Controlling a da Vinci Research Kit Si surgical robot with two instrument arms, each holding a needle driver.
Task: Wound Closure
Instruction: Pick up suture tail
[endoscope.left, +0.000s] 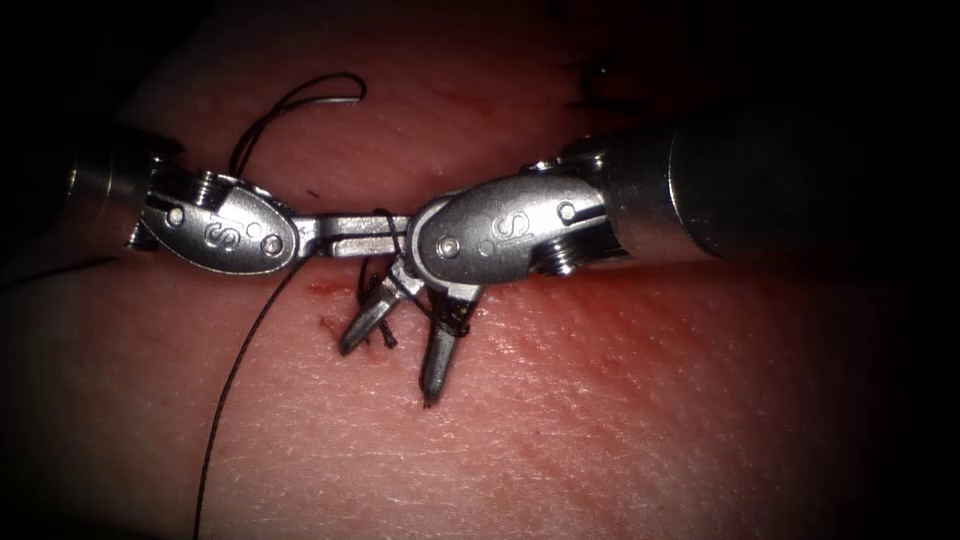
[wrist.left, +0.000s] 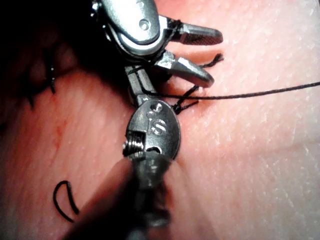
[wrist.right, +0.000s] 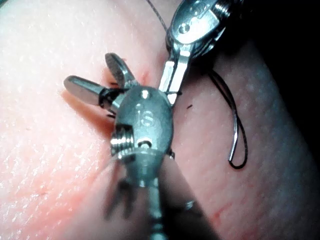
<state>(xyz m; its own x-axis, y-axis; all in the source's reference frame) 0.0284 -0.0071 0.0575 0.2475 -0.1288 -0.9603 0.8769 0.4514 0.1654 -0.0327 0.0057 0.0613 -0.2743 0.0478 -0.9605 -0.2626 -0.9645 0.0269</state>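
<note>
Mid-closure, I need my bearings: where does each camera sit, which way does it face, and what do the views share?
Endoscope: above and in front, facing the tissue; left hand shut on the thread, right hand open, empty.
Left wrist: along the left shaft, facing its own hand; right hand beyond.
Right wrist: along the right shaft, facing its own hand; left hand beyond.
All three share both hands and the needle, lying free on the tissue.
</note>
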